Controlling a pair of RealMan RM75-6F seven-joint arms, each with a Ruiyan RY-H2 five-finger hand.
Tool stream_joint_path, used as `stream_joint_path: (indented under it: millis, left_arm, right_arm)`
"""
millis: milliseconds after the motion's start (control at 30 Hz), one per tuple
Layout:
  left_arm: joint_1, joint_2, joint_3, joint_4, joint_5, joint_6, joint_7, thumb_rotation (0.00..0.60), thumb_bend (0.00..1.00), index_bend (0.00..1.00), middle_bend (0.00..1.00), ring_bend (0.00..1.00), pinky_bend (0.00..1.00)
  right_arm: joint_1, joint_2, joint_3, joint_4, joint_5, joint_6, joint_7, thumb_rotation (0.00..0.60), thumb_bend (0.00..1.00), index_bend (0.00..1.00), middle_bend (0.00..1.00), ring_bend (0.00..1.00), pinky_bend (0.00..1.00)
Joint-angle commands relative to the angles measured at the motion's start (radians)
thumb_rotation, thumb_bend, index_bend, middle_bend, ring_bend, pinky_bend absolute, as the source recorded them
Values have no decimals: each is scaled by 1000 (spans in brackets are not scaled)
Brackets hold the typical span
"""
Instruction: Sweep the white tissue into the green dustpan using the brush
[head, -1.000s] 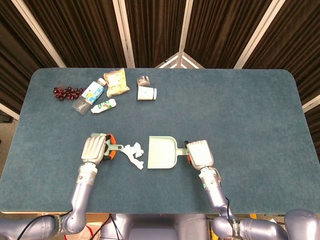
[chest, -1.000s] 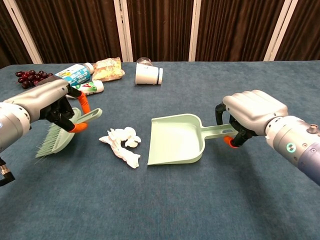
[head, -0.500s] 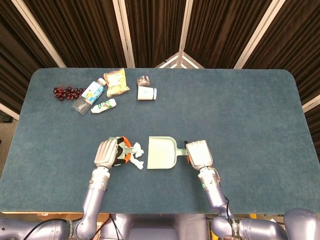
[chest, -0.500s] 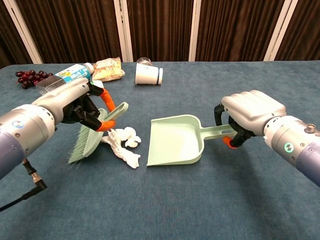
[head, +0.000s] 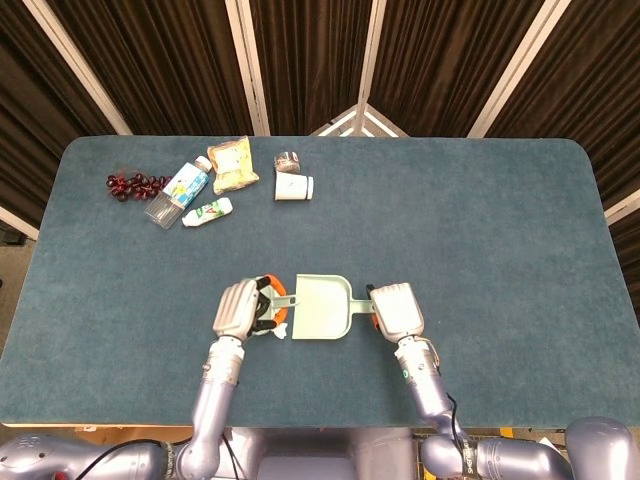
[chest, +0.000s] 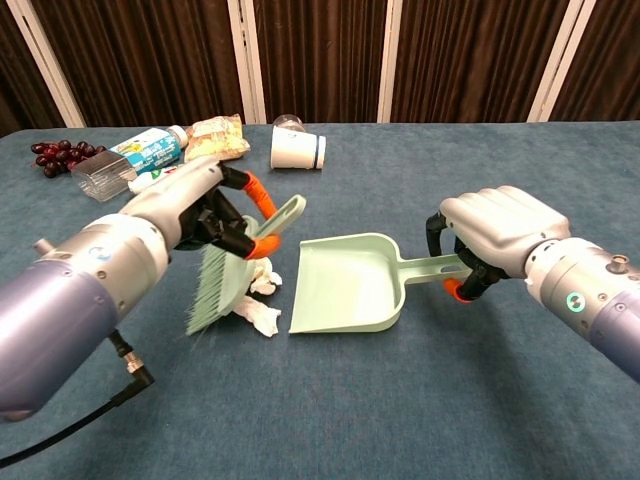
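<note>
My left hand (head: 240, 307) (chest: 200, 211) grips a pale green brush (chest: 226, 280) by its handle, bristles down on the cloth. The crumpled white tissue (chest: 256, 305) lies under and just right of the bristles, close to the open mouth of the green dustpan (head: 319, 307) (chest: 348, 282); in the head view only a scrap of tissue (head: 280, 331) shows past the hand. My right hand (head: 396, 309) (chest: 496, 232) holds the dustpan by its handle, with the pan flat on the table.
At the back left lie dark grapes (head: 135, 185), a plastic bottle (head: 181, 190), a small green-and-white tube (head: 208, 212), a snack bag (head: 233, 163), a tipped white paper cup (head: 294, 188) and a small jar (head: 288, 160). The blue table's front edge (head: 300, 424) is near both arms.
My left hand has swept the brush rightward, from well left of the tissue onto it, but the tissue has not moved yet. The right hand and dustpan shifted slightly left.
</note>
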Motion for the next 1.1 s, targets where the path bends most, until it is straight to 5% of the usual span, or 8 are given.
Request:
stream_joint_path:
  millis: [33, 700, 1100]
  left_arm:
    - [-19, -27, -17, 21, 25, -1, -19, 600, 688, 801, 1000, 1000, 1000]
    - [-101, -175, -75, 127, 160, -15, -189, 600, 681, 797, 1000, 1000, 1000]
    - [-39, -49, -26, -16, 231, -21, -251, 600, 680, 796, 1000, 1000, 1000]
  right_arm:
    - [1, -1, 1, 1, 0, 0, 0, 600, 363, 505, 881, 851, 857]
    - [6, 5, 2, -9, 6, 4, -9, 600, 363, 505, 881, 851, 857]
    - [3, 13, -1, -20, 13, 8, -10, 600, 363, 505, 881, 852, 857]
